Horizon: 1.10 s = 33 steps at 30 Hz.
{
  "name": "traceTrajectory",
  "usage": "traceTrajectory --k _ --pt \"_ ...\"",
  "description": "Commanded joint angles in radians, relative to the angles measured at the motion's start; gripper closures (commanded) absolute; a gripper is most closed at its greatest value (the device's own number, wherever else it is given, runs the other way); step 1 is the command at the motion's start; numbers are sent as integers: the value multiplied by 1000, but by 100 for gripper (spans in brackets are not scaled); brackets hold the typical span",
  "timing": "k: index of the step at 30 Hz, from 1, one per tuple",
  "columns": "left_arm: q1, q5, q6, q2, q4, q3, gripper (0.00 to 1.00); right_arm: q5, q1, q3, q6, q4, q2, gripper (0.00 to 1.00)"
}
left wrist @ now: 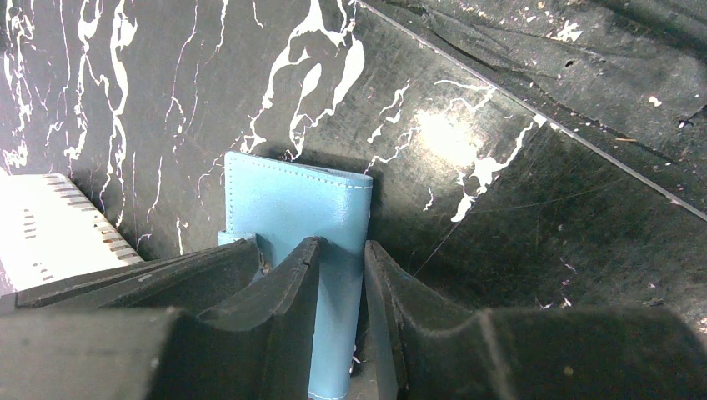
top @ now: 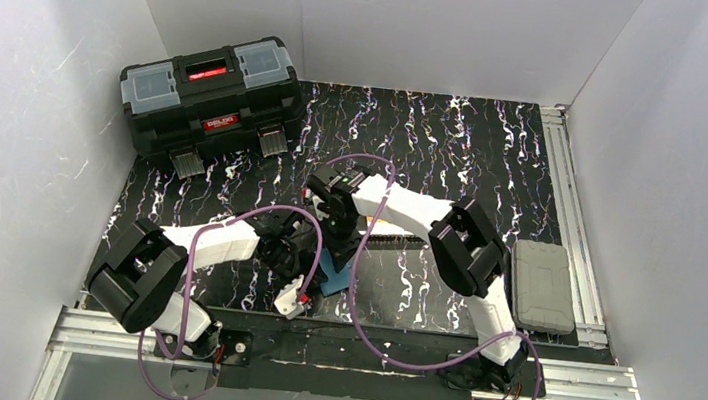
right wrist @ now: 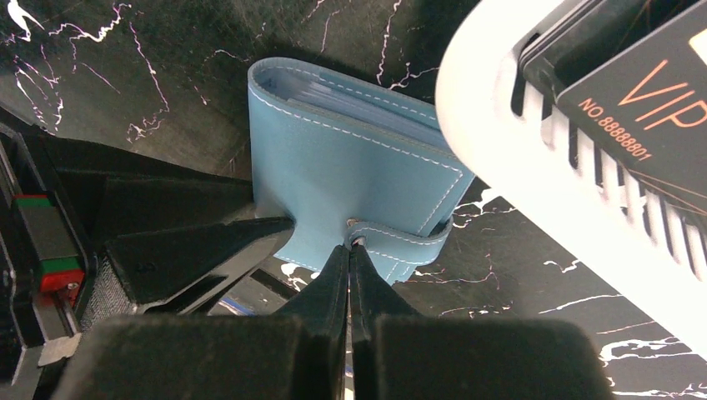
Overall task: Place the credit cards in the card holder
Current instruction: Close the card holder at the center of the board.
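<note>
Your card holder (right wrist: 350, 158) is closed. It sits low over the desk (top: 457, 141) close to the near edge, between the two claws. From the right wrist you see its stitched teal cover face-on. The rounded fold points toward your left claw and the opening edge points away from it. Clear sleeves show as thin layers along its far side. It is nearly square, so no long axis stands out. You cannot tell whether it rests on the desk or is held just off it.

The snap tab (right wrist: 400, 242) wraps round the opening edge. Your right claw (right wrist: 349, 250) has its jaws pressed together, tips right at the snap. Your left claw (left wrist: 342, 246) is clamped on the holder, one finger on each side of the cover's edge.

Just beside the holder stands the white mesh basket (right wrist: 517, 167). In it is a black card (right wrist: 642, 100) lettered in orange "VIP" and "NO 88888801".

Well apart, at the far left corner, is the black toolbox (top: 210, 103). Its red label is too small to read. A grey case (top: 541, 287) lies at the right edge.
</note>
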Motion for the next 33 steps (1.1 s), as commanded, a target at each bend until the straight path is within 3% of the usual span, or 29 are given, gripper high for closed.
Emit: traceTrajectory --k 1,24,33 --pt "-11 -2 22 -1 -77 -11 75 -29 23 45 4 16 67 99" --pt "-13 -34 30 -6 -85 -11 74 -45 34 167 -19 -32 204 99" --pt "30 -151 -23 -166 -99 -83 65 -43 34 217 -25 -58 238 99"
